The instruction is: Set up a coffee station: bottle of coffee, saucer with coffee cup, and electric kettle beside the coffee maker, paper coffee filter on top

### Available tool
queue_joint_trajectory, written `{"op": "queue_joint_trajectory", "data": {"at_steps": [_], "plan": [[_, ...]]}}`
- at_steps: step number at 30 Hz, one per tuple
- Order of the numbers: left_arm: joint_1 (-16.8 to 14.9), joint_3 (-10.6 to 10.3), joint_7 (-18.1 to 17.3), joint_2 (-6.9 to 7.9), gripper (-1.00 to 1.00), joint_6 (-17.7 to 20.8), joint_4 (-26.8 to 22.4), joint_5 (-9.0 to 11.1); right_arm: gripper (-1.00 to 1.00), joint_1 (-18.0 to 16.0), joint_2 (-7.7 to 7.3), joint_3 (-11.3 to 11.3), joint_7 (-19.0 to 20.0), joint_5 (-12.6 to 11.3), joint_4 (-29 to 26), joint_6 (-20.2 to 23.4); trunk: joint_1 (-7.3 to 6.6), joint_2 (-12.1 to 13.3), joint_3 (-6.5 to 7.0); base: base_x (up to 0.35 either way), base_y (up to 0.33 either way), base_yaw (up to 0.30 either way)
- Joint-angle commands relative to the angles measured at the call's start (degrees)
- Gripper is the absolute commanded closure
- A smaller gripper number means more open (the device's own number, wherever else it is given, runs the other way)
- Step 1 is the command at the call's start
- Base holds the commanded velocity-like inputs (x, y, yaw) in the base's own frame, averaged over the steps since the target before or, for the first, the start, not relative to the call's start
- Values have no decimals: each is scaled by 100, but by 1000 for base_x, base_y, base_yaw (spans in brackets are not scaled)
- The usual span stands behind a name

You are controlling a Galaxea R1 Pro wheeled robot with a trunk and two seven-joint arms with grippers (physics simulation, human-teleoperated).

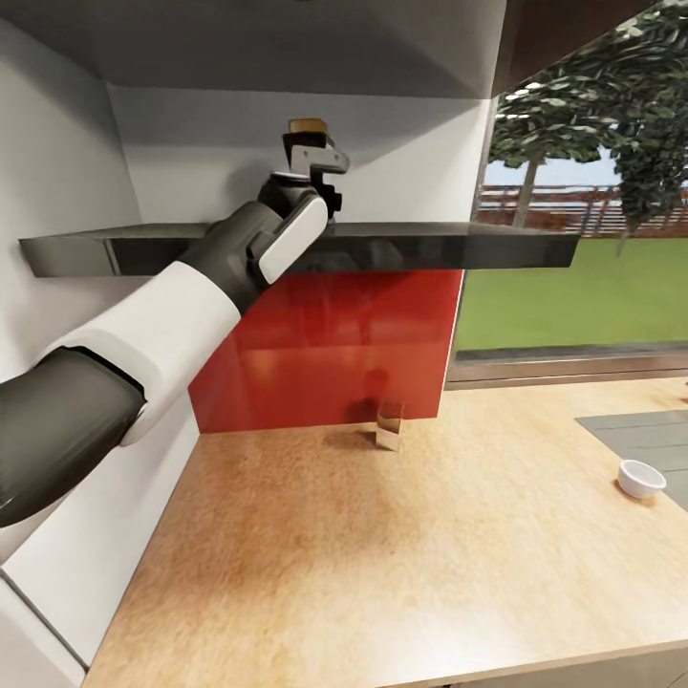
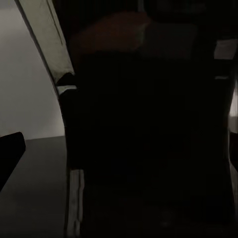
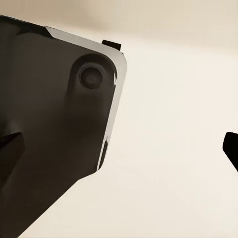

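Left arm is up at the kitchen shelf (image 1: 459, 247), reaching in from below and to the side. The left pincer (image 1: 311, 158) sits right at the shelf's surface, and the bottle of coffee (image 1: 306, 126) stands directly behind it, its brown cap poking up just above the pincer's top. The fingers look wrapped around the bottle's body, though the pincer hides most of it in the head view. From the left wrist, a big dark bulk (image 2: 148, 139) sits hard against the camera, with a brownish patch on it; too dim to say whether the jaws are pressing on it, so I cannot tell if the grip is made.

Well below the pincer, on the wooden tabletop (image 1: 382, 573), a small shiny block (image 1: 389, 424) stands near the red backsplash (image 1: 334, 354). Far off to the pincer's right and lower down, a little white bowl (image 1: 640, 478) rests by a grey inset (image 1: 640, 435).

Right wrist view: a dark rounded housing (image 3: 54, 124) against pale cream; two dark fingertips peek in, one at each side edge, wide apart.
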Motion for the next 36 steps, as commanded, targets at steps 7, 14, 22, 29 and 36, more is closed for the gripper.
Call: {"op": "queue_joint_trajectory", "data": {"at_steps": [7, 14, 22, 29, 36], "plan": [[-3, -14, 39, 0, 100, 3, -7, 46, -100, -4, -1, 23, 10, 24, 3, -20, 4, -13, -14, 0, 0, 0], [-3, -7, 39, 0, 100, -101, -8, 45, -100, -4, -1, 23, 10, 24, 3, -20, 4, -13, -14, 0, 0, 0], [-3, -2, 47, 0, 100, -139, -6, 34, -100, -4, 1, 23, 10, 24, 2, -20, 4, -13, -14, 0, 0, 0], [-3, -2, 49, 0, 100, -139, -6, 31, -100, -4, 16, 24, 10, 24, 2, -20, 4, -13, -14, 0, 0, 0], [-3, 13, 53, 0, 100, -139, -6, 34, -100, -4, 17, 25, 10, 24, 2, -20, 4, -13, -14, 0, 0, 0]]}}
